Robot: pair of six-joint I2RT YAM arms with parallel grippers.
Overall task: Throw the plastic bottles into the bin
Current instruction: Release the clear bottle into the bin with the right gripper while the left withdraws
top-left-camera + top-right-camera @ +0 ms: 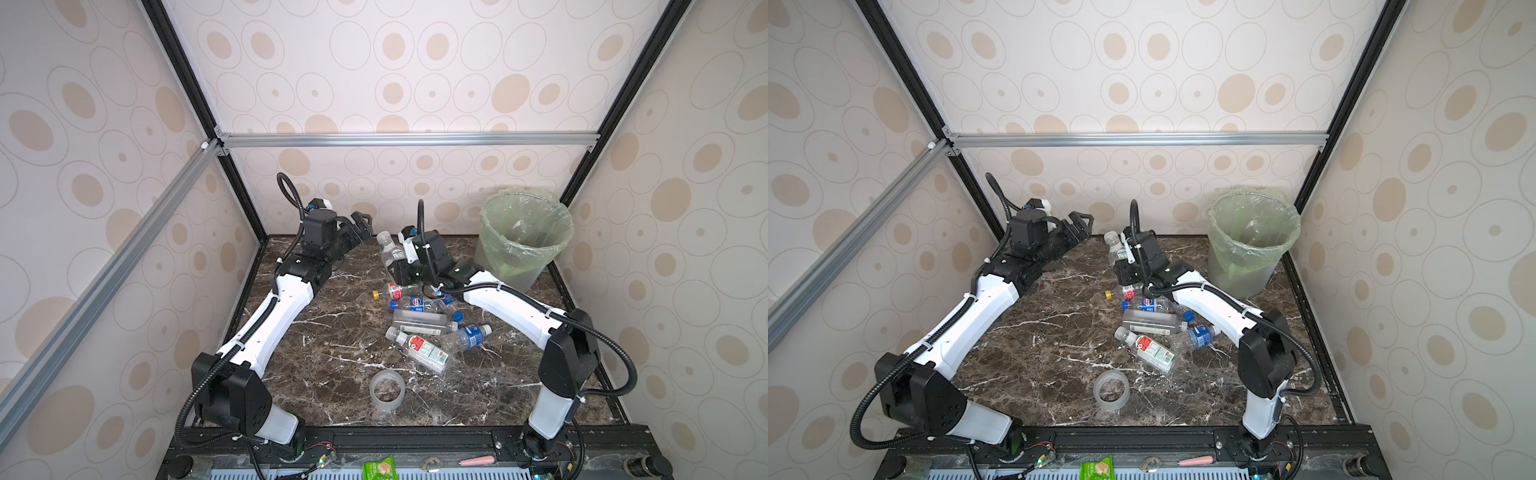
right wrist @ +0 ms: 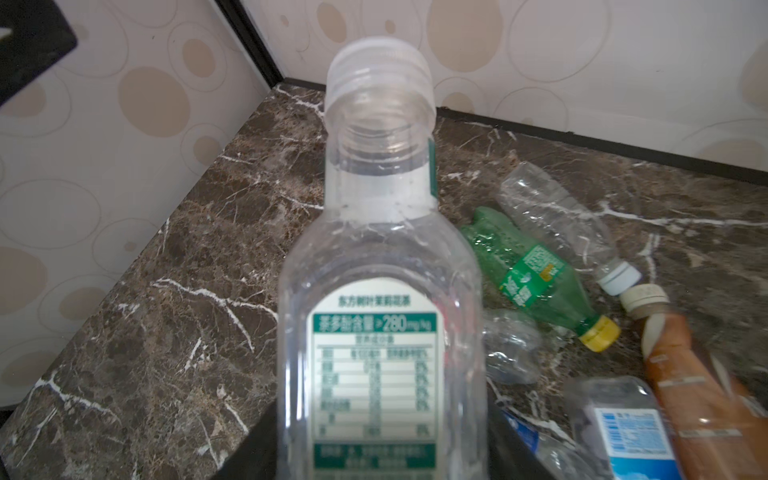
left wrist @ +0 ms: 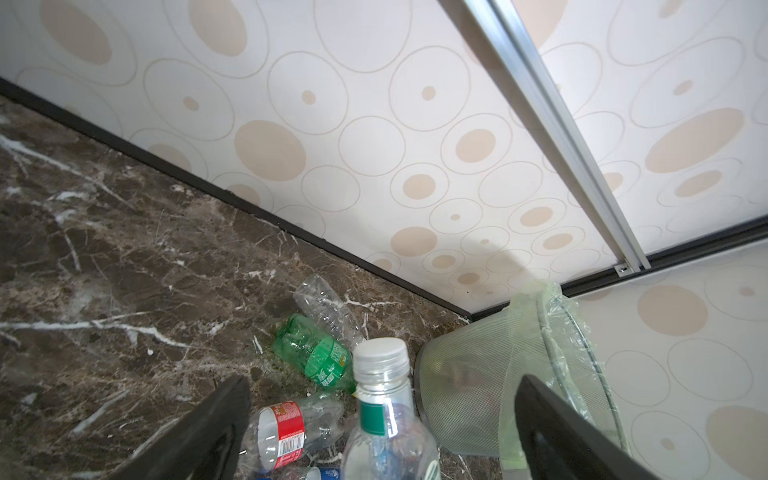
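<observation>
My right gripper is shut on the lower body of a clear plastic bottle with a white cap and a green-and-white label, held upright above the back middle of the table. My left gripper is wide open just left of it. In the left wrist view the bottle stands between the fingers without touching them. The bin, grey with a pale green bag, stands in the back right corner.
Several more bottles lie in a pile mid-table under the right forearm. Near the back wall lie a green bottle, a crushed clear one and a brown one. A clear tape roll sits toward the front.
</observation>
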